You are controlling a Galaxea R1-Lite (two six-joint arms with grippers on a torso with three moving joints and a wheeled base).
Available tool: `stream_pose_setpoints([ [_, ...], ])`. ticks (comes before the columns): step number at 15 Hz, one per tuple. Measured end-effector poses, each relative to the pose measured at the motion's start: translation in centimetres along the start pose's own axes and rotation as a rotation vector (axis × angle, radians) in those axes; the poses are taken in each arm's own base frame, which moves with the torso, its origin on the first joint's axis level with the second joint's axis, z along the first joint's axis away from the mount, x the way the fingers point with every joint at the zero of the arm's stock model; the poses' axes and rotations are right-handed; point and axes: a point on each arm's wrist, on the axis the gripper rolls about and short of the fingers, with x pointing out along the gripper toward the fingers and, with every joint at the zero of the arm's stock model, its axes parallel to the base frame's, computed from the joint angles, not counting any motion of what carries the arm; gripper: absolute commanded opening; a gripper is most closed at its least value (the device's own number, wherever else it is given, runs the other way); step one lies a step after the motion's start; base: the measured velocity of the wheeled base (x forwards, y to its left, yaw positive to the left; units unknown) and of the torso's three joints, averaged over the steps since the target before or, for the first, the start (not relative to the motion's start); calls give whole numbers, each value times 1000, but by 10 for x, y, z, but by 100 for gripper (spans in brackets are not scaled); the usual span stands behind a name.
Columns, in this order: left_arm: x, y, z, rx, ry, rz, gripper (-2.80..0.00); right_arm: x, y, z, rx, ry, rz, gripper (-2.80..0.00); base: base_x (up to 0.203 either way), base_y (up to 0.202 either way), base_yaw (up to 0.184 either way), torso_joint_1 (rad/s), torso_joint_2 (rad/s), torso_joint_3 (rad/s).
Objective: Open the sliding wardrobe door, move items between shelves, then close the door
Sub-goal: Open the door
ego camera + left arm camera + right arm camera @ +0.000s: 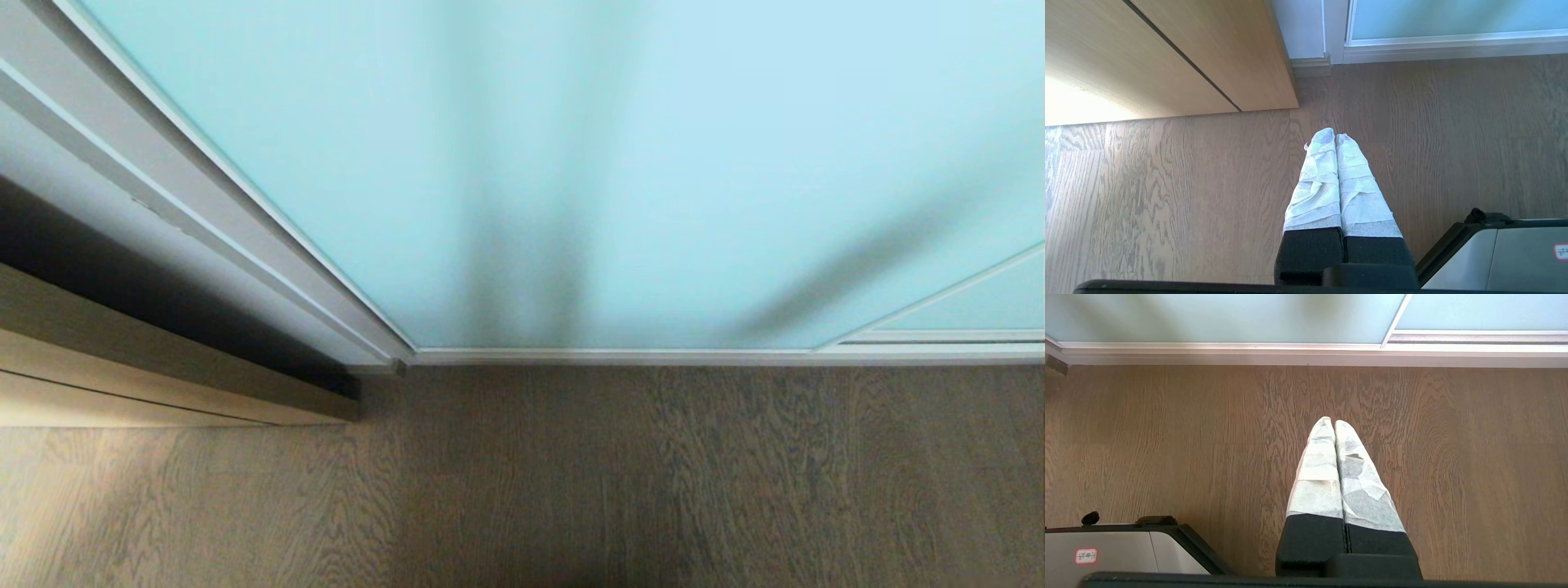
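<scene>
The door [637, 163] is shut and stands ahead of both sets of jaws, past a strip of floor [571, 490]; neither touches it. Its frosted pane runs upright, with the bottom rail lying crosswise to the way the jaws point. A second pane [988, 306] overlaps it to the right, so the door's free edge, by the wall frame [245, 237], lies on the left side. From that I judge the left gripper [1335, 136] the nearer one for pushing the door open: its wrist view shows that frame corner just ahead of the tips, with the cabinet [1167, 57] off to its outer side. The right gripper [1334, 422] faces the middle of the door and the pane overlap. Both arms hang low, jaws clenched on nothing, tips pointing over the floor, beside the base [1498, 253]. Shelves and items are hidden behind the glass.
</scene>
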Motion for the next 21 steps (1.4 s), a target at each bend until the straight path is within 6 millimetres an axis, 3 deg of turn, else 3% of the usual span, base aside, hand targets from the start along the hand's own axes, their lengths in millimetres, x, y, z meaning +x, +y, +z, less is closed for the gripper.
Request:
stream_pose_setpoints([
  [13,0,0,0,-1,0,0,-280,-1,0,5,-73,-4,-2,-280,0,0,0,0,0,0],
  [15,0,0,0,-2,0,1,-280,-8,1,38,-52,-49,0,-280,0,0,0,0,0,0],
  [18,0,0,0,-3,0,0,-280,-19,4,119,-5,-157,17,-280,0,0,0,0,0,0],
  [21,0,0,0,-3,0,-1,-280,-7,7,181,10,-182,4,-280,0,0,0,0,0,0],
])
